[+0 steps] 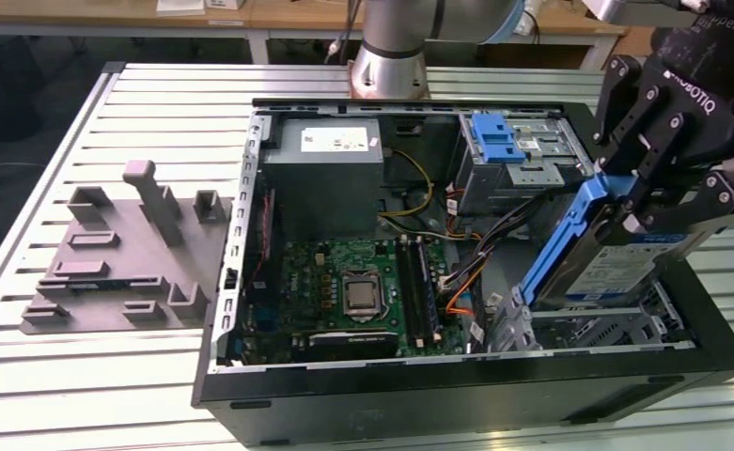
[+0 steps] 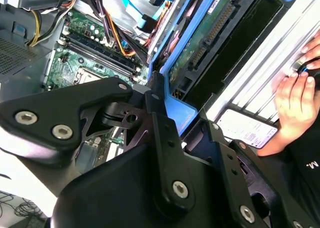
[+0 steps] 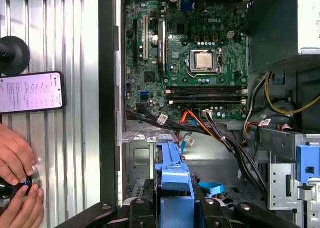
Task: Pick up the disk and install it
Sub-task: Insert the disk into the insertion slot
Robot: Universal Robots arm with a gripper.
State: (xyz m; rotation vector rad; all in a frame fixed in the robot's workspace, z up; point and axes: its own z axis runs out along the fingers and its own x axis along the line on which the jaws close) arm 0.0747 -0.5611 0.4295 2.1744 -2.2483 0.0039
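A black robotic gripper (image 1: 648, 202) has its jaws clamped on the flat rectangular silver metal disk with a white-and-blue label in its blue plastic carrier bracket (image 1: 605, 254), holding it tilted on edge above the open black desktop computer case (image 1: 467, 385) lying on the slatted metal table (image 1: 153, 103). In the exterior view the disk hangs at about 3 o'clock in the frame, its lower end reaching down into the case's silver metal drive bay (image 1: 592, 329) near the front corner. The green motherboard with its square silver processor (image 1: 360, 293) lies at the case's centre, the big grey box with a white sticker (image 1: 329, 164) sits at 12 o'clock of it, and the small blue plastic latch on a silver metal cage (image 1: 498, 141) stands at roughly 1 o'clock. A grey moulded fixture plate with upright pegs (image 1: 122, 254) rests on the table at 9 o'clock, right beside the case.

In the first wrist view the blue carrier (image 3: 172, 175) juts out between the gripper's black fingers (image 3: 137, 210) above the drive bay, with bundled black, orange and red cables (image 3: 200, 123) just beyond. A person's hands (image 3: 17, 188) rest on a small round object on the table beside a lit smartphone (image 3: 31, 92)
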